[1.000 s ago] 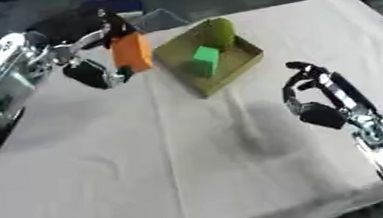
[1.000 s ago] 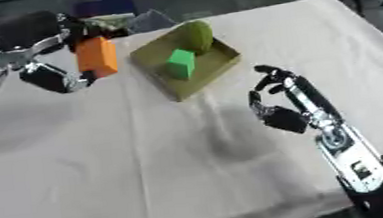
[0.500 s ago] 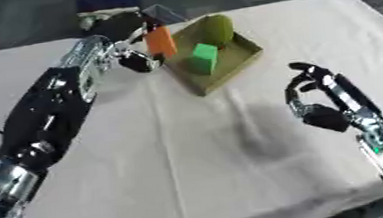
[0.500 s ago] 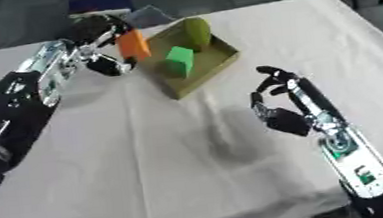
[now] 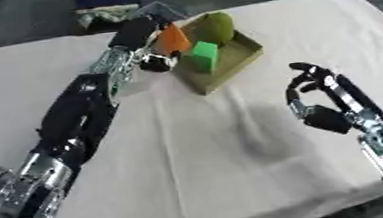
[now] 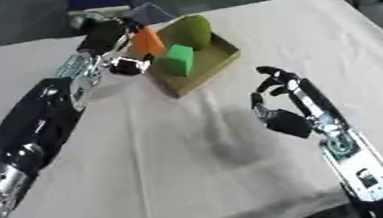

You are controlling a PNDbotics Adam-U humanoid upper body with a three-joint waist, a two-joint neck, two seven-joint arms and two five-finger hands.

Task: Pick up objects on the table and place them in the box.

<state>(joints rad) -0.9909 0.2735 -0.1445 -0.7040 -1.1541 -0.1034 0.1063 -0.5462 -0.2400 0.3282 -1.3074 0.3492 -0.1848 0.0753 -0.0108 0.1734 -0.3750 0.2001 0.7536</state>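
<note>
An olive-green box [image 5: 235, 62] stands at the far middle of the white table [image 5: 216, 144]. Inside it sit a green cube [image 5: 203, 56] and a rounded olive-green object [image 5: 215, 27]. My left arm stretches far forward, and my left hand [image 5: 140, 34] is shut on an orange block [image 5: 171, 39], which hangs tilted over the box's left rim. My right hand [image 5: 317, 100] hovers above the table at the right, fingers relaxed and holding nothing.
Beyond the table's far edge lie dark blue and pale objects [image 5: 107, 3]. The cloth-covered table reaches from the box to the near edge, with my left arm [image 5: 73, 117] lying across its left half.
My left arm has reached forward and right, carrying the orange block from left of the box to over the box's left rim. The right hand has stayed in place.
</note>
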